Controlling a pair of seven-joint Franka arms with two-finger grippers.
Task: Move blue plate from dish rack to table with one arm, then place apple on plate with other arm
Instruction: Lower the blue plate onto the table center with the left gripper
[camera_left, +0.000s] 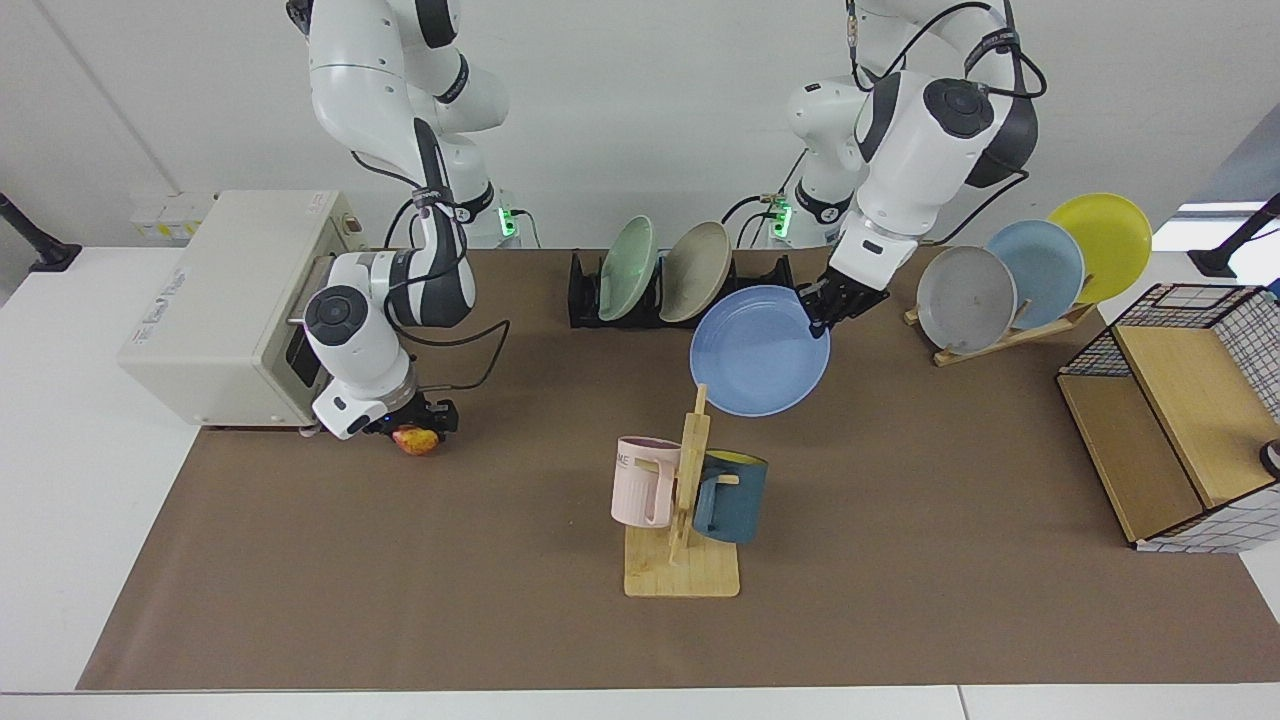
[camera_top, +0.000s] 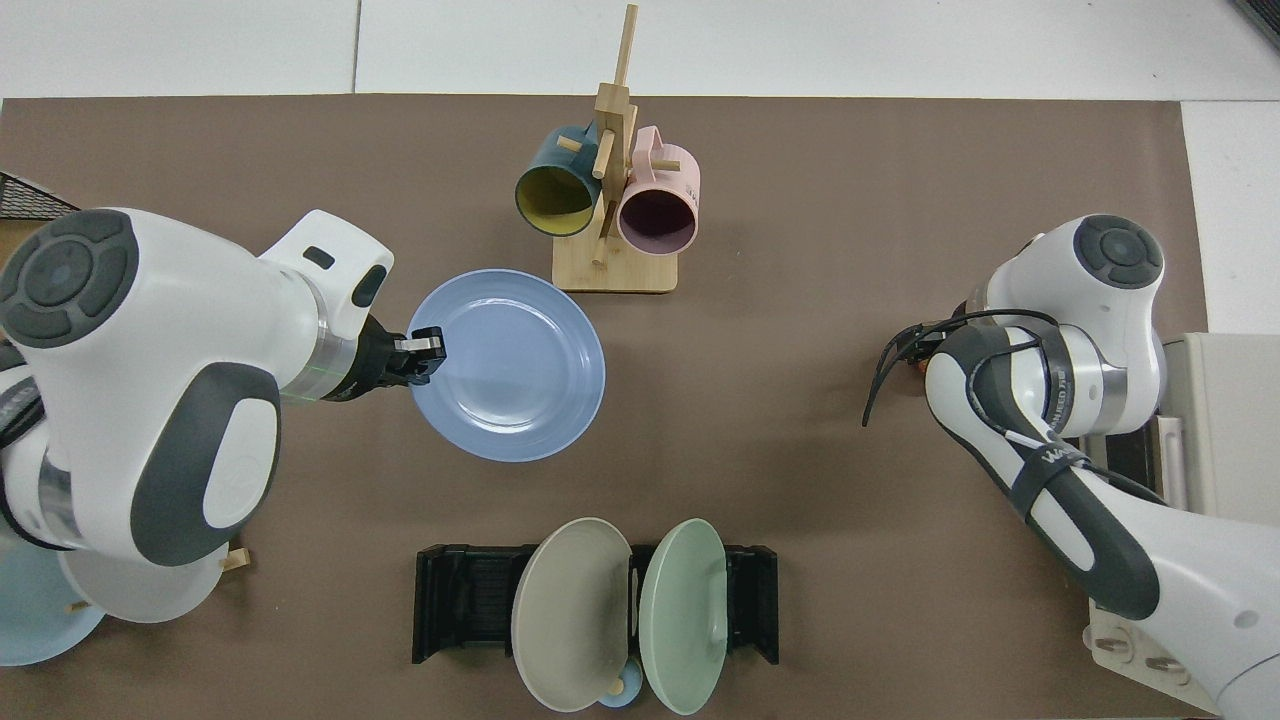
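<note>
The blue plate (camera_left: 757, 352) (camera_top: 510, 365) hangs tilted above the table (camera_left: 400, 600), in front of the dish rack (camera_left: 582, 300) (camera_top: 455, 600) and just behind the mug stand. My left gripper (camera_left: 820, 308) (camera_top: 425, 352) is shut on the plate's rim. My right gripper (camera_left: 418, 420) sits low at the apple (camera_left: 415, 440), which rests on the mat beside the beige box. In the top view the right arm covers nearly all of the apple (camera_top: 913, 362).
A green plate (camera_left: 628, 268) and a beige plate (camera_left: 695, 270) stand in the rack. The wooden mug stand (camera_left: 682, 520) holds a pink and a dark blue mug. A wooden stand (camera_left: 1010, 335) carries grey, pale blue and yellow plates. A wire-sided box (camera_left: 1180, 420) stands at the right.
</note>
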